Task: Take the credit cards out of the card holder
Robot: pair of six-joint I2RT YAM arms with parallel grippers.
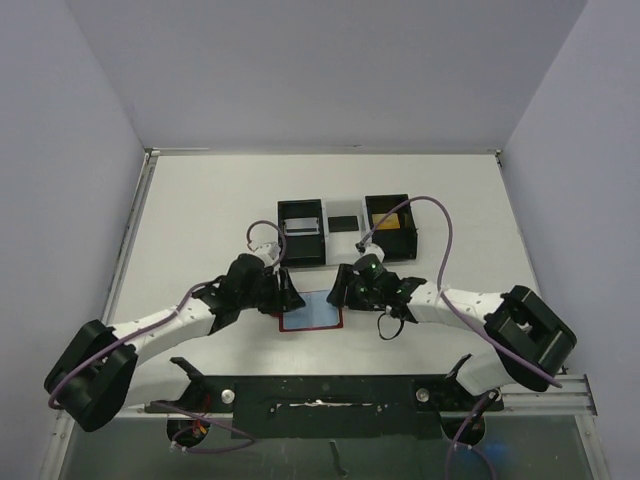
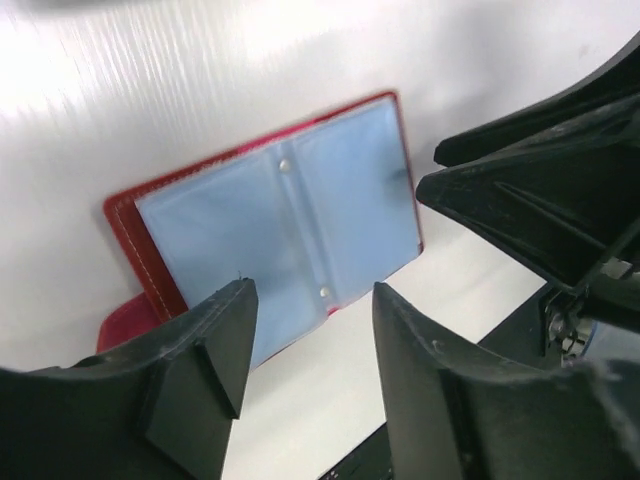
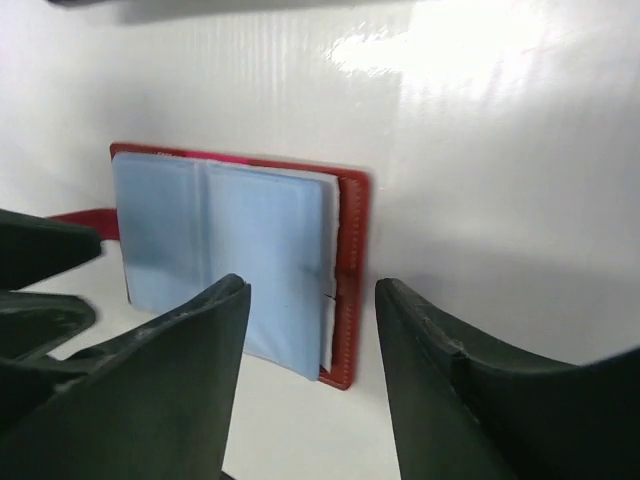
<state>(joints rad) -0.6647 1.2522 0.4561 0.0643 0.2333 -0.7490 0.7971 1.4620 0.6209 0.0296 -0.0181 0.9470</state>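
My left pincer [image 2: 310, 372] has its jaws apart with nothing between them. My right pincer [image 3: 310, 372] is the same, parted and bare. Just ahead of both sets of fingertips, and below them on the table [image 1: 200, 220], lies the card holder [image 2: 280, 220]. It is opened flat with its pale blue lining up and its red cover showing only as a border.

It sits between my two pincers. Its long side runs from one pincer across to the other, and its centre fold points away from me. Its left edge is under my left fingers and its right edge is under my right fingers, so neither arm looks clearly nearer.

From my right wrist I see a thin pale layer stacked at the edge nearest that pincer. I cannot tell whether it is a card or only the sleeves. If a card remains, I judge that right-hand edge is the side to work, with my left holding the cover down.

Beyond both pincers stands the tray [image 1: 330, 238], with what look like credit cards [image 1: 301, 224] in its compartments.
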